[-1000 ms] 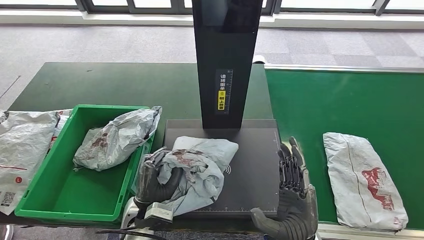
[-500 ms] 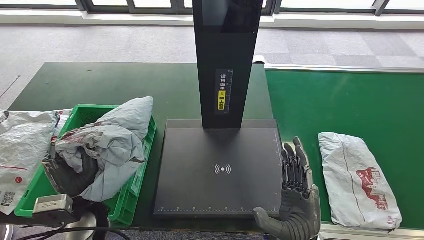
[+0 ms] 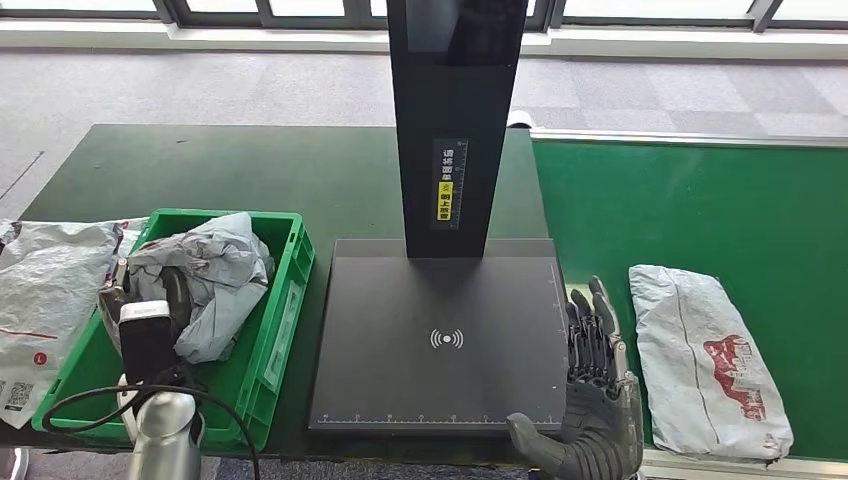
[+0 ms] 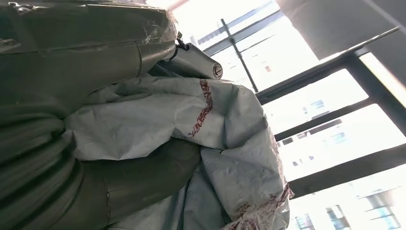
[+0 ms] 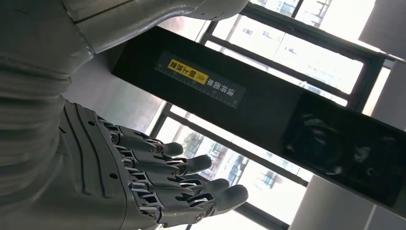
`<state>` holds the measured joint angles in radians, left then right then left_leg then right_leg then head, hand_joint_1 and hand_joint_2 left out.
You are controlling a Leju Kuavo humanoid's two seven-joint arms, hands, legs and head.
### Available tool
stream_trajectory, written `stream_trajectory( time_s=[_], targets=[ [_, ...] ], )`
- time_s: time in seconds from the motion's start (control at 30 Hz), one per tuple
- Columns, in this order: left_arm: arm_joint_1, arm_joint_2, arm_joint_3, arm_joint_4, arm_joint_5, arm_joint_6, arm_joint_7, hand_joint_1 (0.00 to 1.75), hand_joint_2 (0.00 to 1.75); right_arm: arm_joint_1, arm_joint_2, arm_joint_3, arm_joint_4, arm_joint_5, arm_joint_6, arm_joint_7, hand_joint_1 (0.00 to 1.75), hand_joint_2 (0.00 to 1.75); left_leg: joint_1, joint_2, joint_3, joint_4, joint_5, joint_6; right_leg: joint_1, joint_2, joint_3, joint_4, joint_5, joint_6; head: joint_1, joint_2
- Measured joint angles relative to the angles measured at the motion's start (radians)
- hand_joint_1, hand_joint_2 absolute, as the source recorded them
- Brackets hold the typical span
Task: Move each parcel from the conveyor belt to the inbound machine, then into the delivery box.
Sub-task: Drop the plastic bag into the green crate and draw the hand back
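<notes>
Left robot hand (image 3: 150, 320) clamped on parcel (image 3: 215, 280) in green box (image 3: 280, 320), lower left: release low. Right robot hand (image 3: 592, 400) spread, idle.

place: likely parcel-sorting station; cues: conveyor belt (image 3: 700, 200); scanner machine (image 3: 440, 340); green crate (image 3: 270, 330)

Grey carpet tiles (image 3: 200, 85) cover the floor beyond the far edge of the dark green table (image 3: 250, 170). Dark-framed windows (image 3: 300, 10) run along the far wall, and bright daylight pours through them.
</notes>
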<state>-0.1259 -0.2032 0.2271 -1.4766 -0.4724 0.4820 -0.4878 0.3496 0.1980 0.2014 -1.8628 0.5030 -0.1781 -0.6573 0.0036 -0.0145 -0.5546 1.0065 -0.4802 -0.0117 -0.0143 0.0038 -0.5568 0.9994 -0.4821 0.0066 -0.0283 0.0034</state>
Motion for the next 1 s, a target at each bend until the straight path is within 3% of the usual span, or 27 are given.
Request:
stream_trajectory(
  time_s=[0.17,0.33,0.67,0.7,0.8,0.83,0.93,1.0],
  targets=[
    [-0.076,0.011,0.026,0.146,-0.087,-0.014,0.083,1.75,1.75,0.001,0.0,0.0,-0.001,0.011,-0.003,0.023,0.0,1.75,-0.001,-0.003,0.004,-0.003,-0.003,0.001,-0.001,-0.004,0.011,-0.001,-0.005,0.001,0.0,0.0],
    [-0.131,0.024,0.053,0.273,-0.119,-0.014,0.101,1.75,1.75,0.005,0.0,0.0,-0.002,0.017,-0.002,0.033,0.0,1.75,-0.004,-0.003,0.018,-0.007,-0.011,0.001,-0.003,-0.004,0.024,-0.001,-0.011,-0.001,0.0,0.0],
    [-0.171,0.033,0.067,0.345,-0.121,-0.015,0.101,1.75,1.75,0.012,0.0,0.0,-0.01,0.018,-0.002,0.033,0.0,1.75,-0.004,-0.003,0.033,-0.013,-0.008,-0.004,-0.003,-0.004,0.037,-0.001,-0.014,-0.005,0.0,0.0],
    [-0.172,0.034,0.068,0.347,-0.121,-0.016,0.101,1.59,1.75,0.012,0.0,0.0,-0.01,0.018,-0.002,0.033,0.0,1.75,-0.004,-0.003,0.033,-0.014,-0.008,-0.004,-0.003,-0.004,0.037,-0.001,-0.015,-0.006,0.0,0.0],
    [-0.172,0.034,0.068,0.35,-0.122,-0.025,0.101,0.28,1.75,0.012,0.0,0.0,-0.01,0.021,-0.003,0.035,0.0,1.75,-0.004,-0.003,0.034,-0.015,-0.009,-0.005,-0.003,-0.004,0.038,-0.001,-0.016,-0.007,0.0,0.0],
    [-0.171,0.034,0.068,0.35,-0.125,-0.03,0.101,0.0,1.31,0.013,0.0,0.0,-0.01,0.025,-0.006,0.039,0.0,1.75,-0.004,-0.003,0.035,-0.015,-0.009,-0.005,-0.003,-0.004,0.038,-0.001,-0.016,-0.007,0.0,0.0],
    [-0.164,0.031,0.068,0.347,-0.144,-0.042,0.104,0.0,0.0,0.014,0.0,-0.003,-0.01,0.045,-0.022,0.072,0.0,1.75,-0.004,-0.003,0.038,-0.015,-0.011,-0.006,-0.003,-0.003,0.04,-0.001,-0.018,-0.008,0.0,0.0],
    [-0.156,0.026,0.067,0.336,-0.161,-0.049,0.109,0.0,0.0,0.014,0.002,-0.014,-0.009,0.076,-0.037,0.104,0.0,1.75,-0.005,-0.002,0.039,-0.016,-0.012,-0.007,-0.003,-0.002,0.041,-0.001,-0.018,-0.009,0.0,0.0]
  ],
)
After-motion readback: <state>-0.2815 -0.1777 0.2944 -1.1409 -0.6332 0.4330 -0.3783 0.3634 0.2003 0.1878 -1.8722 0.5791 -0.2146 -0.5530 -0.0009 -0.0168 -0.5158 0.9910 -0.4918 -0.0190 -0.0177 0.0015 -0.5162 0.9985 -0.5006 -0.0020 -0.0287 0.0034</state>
